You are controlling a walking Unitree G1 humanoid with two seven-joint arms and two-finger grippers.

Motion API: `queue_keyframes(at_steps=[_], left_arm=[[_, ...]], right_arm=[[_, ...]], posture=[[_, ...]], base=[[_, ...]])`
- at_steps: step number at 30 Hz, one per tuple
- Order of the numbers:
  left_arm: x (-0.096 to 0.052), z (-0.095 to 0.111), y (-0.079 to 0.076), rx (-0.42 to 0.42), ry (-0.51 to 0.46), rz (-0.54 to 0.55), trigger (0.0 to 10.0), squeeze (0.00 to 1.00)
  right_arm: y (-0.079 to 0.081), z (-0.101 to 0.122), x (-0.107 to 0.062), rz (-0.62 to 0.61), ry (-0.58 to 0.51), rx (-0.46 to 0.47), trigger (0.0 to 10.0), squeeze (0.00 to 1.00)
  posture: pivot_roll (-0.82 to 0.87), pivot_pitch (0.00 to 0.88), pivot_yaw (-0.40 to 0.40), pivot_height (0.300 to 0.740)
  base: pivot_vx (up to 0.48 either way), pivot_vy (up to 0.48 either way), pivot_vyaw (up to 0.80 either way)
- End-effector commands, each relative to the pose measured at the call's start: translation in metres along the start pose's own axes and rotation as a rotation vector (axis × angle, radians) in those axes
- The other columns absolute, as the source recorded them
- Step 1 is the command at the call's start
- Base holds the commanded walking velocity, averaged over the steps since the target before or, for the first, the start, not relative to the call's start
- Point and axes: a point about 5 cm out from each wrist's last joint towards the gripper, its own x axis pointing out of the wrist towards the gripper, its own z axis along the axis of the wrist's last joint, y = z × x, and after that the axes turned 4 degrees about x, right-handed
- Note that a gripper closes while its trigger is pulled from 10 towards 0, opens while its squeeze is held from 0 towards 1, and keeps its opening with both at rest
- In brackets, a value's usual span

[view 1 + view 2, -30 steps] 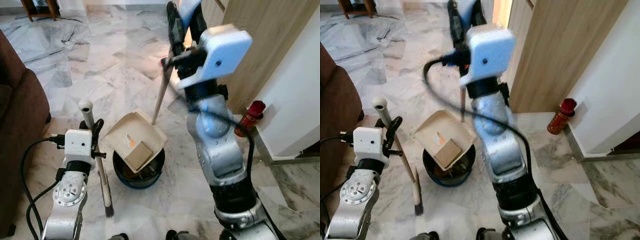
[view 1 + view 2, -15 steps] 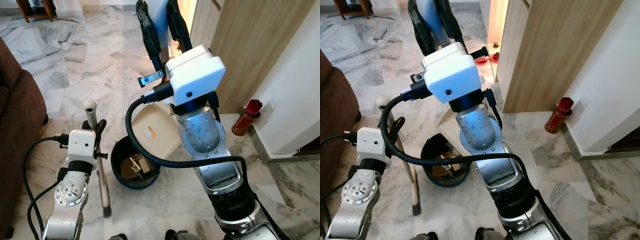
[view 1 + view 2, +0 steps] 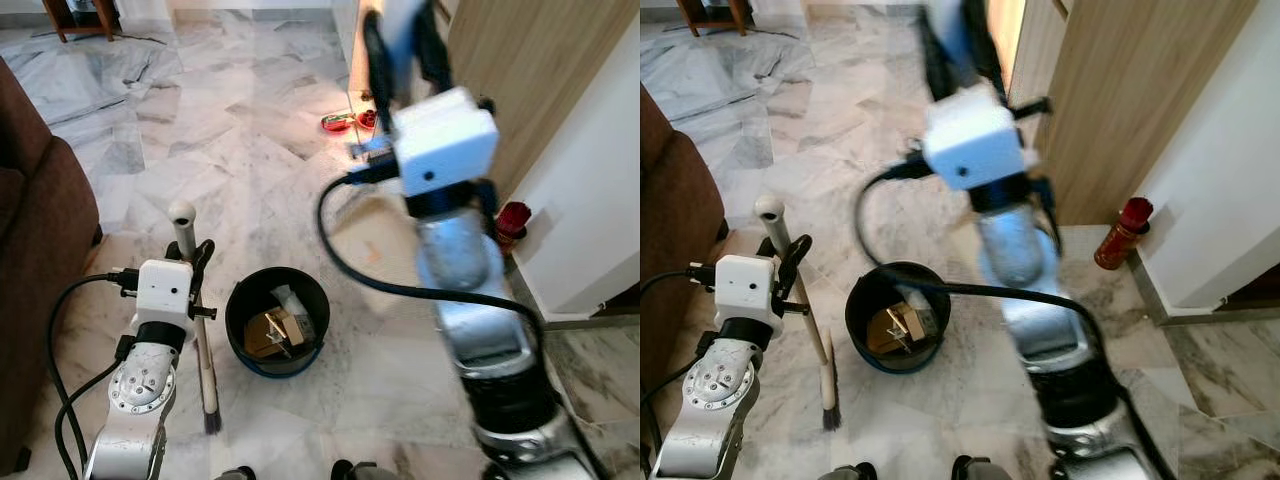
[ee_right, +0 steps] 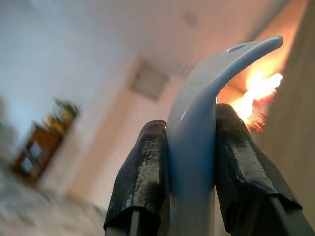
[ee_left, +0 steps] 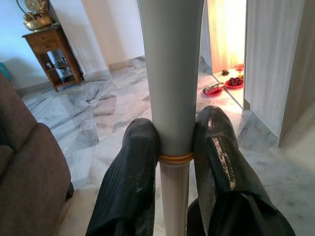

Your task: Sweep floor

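On the marble floor [image 3: 250,120] before the robot stands a dark bin [image 3: 277,321] with swept scraps of cardboard and paper already in it. The right gripper [image 4: 189,162], raised high and blurred, has its jaws closed on a pale blue handle [image 4: 197,147] — by my guess the dustpan's. The left gripper [image 5: 174,162] clamps the broom [image 3: 196,310] upright just beside the bin, bristles touching the floor. For the next pass, lower the pan flat before sweeping — and keep both handles clear of the bin's rim.

Grey-veined marble floor [image 3: 230,120], brown sofa [image 3: 35,260], wooden panel wall [image 3: 1130,90], white wall [image 3: 590,200]
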Motion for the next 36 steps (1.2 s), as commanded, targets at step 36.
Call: queue_keyframes(at_steps=[36], left_arm=[[-0.022, -0.011, 0.01, -0.108, 0.067, 0.086, 10.0, 0.0]], right_arm=[[-0.035, -0.092, -0.079, -0.175, 0.521, 0.257, 10.0, 0.0]], posture=[[-0.03, 0.148, -0.028, 0.74]], base=[[0.0, 0.0, 0.0]])
